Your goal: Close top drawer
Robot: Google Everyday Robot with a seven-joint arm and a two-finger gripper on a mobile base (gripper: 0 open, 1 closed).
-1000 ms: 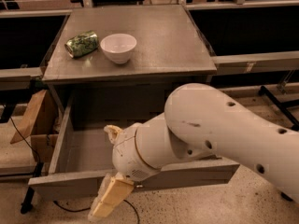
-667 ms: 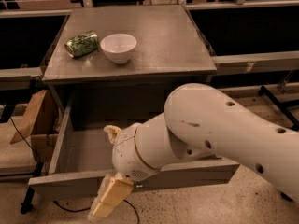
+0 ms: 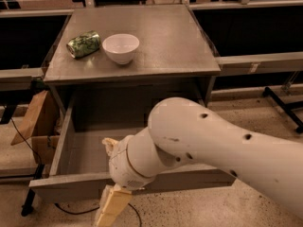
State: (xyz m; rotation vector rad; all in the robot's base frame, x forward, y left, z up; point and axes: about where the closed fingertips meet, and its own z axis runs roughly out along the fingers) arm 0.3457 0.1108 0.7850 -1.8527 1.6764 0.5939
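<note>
The top drawer (image 3: 83, 152) of the grey table is pulled far out and its inside looks empty. Its long front panel (image 3: 57, 187) faces me at the bottom of the view. My gripper (image 3: 109, 176) sits at that front panel, left of its centre, at the end of my big white arm. One cream fingertip (image 3: 109, 144) shows inside the drawer and the other finger (image 3: 112, 207) hangs outside, below the panel. The fingers stand wide apart, astride the panel. The panel's centre fitting is hidden behind my arm.
On the tabletop (image 3: 161, 37) stand a white bowl (image 3: 120, 48) and a green can (image 3: 84, 44) lying on its side. A cardboard box (image 3: 35, 122) sits left of the drawer. A cable (image 3: 71, 211) lies on the floor beneath. Dark benches flank the table.
</note>
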